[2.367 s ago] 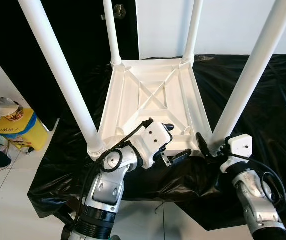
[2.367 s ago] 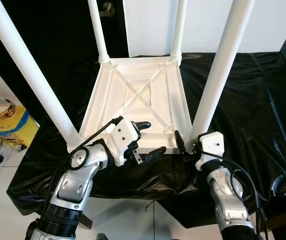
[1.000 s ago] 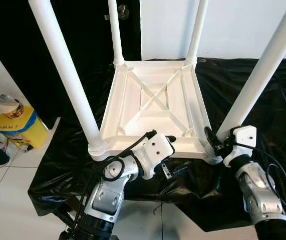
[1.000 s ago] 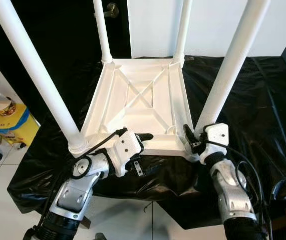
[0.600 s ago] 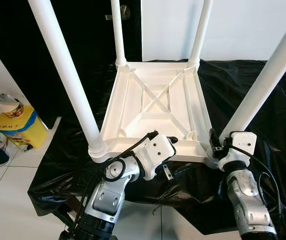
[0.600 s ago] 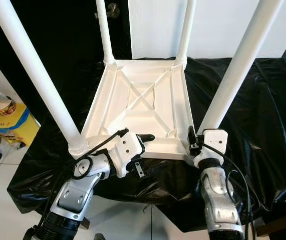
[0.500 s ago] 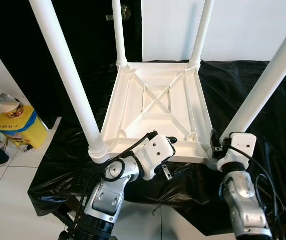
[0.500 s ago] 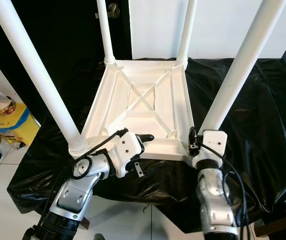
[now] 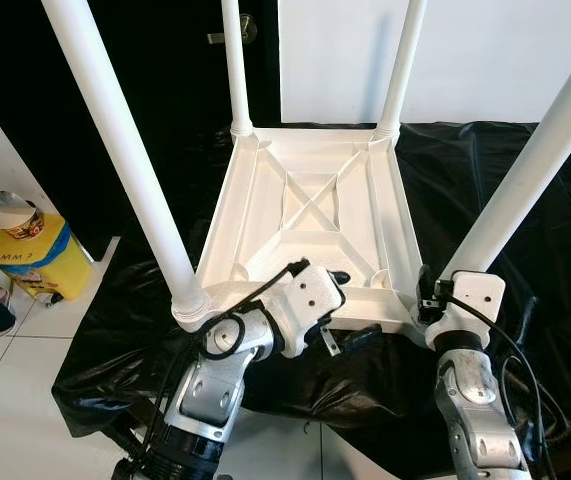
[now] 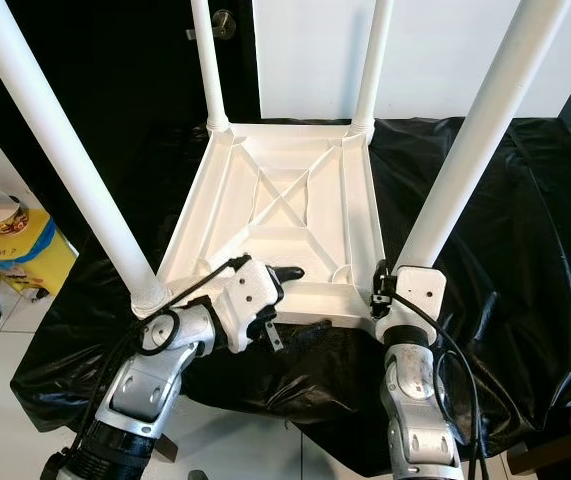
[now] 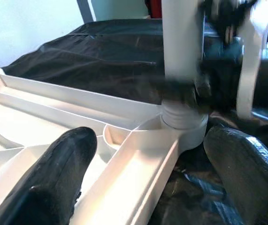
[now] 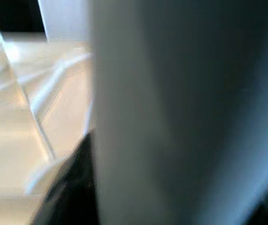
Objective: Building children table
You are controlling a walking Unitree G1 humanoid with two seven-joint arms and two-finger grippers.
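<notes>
Here the white plastic children's table (image 9: 310, 215) lies upside down on a desk draped in crinkled black plastic sheeting (image 9: 525, 190), its four round white legs pointing up. The left gripper (image 9: 337, 300) straddles the near rim of the tabletop, jaws spread wide, one finger (image 11: 54, 180) inside the ribbed underside and the other outside, apart from the rim. The right gripper (image 10: 377, 285) sits at the base of the near right leg (image 10: 465, 150); whether its jaws clasp the leg cannot be told. A yellow container (image 9: 35, 255) stands on the tiled floor (image 9: 5, 380).
</notes>
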